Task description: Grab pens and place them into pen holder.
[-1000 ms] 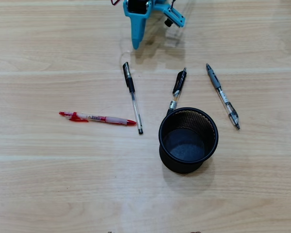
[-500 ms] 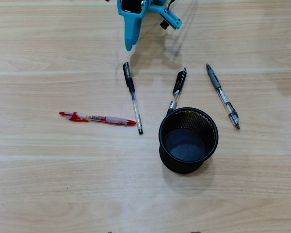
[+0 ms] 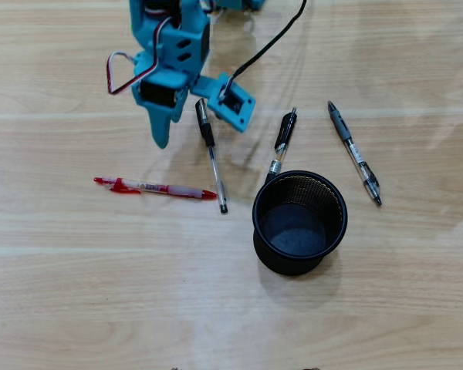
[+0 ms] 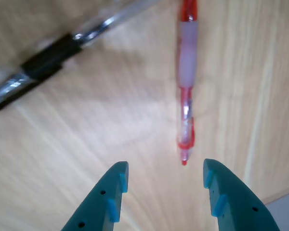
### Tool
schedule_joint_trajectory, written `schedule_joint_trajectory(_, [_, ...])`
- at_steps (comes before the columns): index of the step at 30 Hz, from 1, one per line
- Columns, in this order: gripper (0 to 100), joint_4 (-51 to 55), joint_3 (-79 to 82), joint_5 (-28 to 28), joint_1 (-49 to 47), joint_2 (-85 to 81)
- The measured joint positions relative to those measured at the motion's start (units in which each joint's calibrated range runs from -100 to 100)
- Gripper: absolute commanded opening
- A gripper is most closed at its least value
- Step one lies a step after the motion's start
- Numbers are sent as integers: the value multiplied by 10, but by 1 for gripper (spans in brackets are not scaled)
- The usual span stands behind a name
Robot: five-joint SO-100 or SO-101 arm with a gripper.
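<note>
The red and clear pen (image 3: 156, 187) lies flat at left in the overhead view. A clear pen with a black cap (image 3: 211, 154) lies beside it. A short black pen (image 3: 283, 139) touches the rim of the black mesh pen holder (image 3: 255, 212). A grey-sleeved pen (image 3: 353, 152) lies at right. My teal gripper (image 3: 162, 139) hovers just beyond the red pen, left of the black-capped pen. In the wrist view the gripper (image 4: 165, 166) is open with nothing between its fingers. The red pen (image 4: 187, 82) lies ahead of the gap, and the black-capped pen (image 4: 48, 62) sits at upper left.
All of this rests on a light wooden tabletop (image 3: 100, 293). A black cable (image 3: 270, 42) runs from the arm toward the top right. The holder stands upright with nothing inside it.
The arm has swung from the top edge down and to the left, so its fingertip now hangs close above the red pen. The pens and holder have not moved.
</note>
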Motion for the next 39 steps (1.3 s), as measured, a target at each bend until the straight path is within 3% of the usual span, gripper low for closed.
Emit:
schedule_joint_trajectory(5, [18,31,-217,14,24,185])
schedule_joint_trajectory(8, [18,32,-259,19,30,252])
schedule_joint_trajectory(22, [18,32,-273,23,7,305])
schedule_joint_trajectory(25, [13,32,-269,23,5,305])
schedule_joint_trajectory(28, [1,29,-260,23,8,304])
schedule_joint_trajectory(39, [2,15,-244,23,12,286])
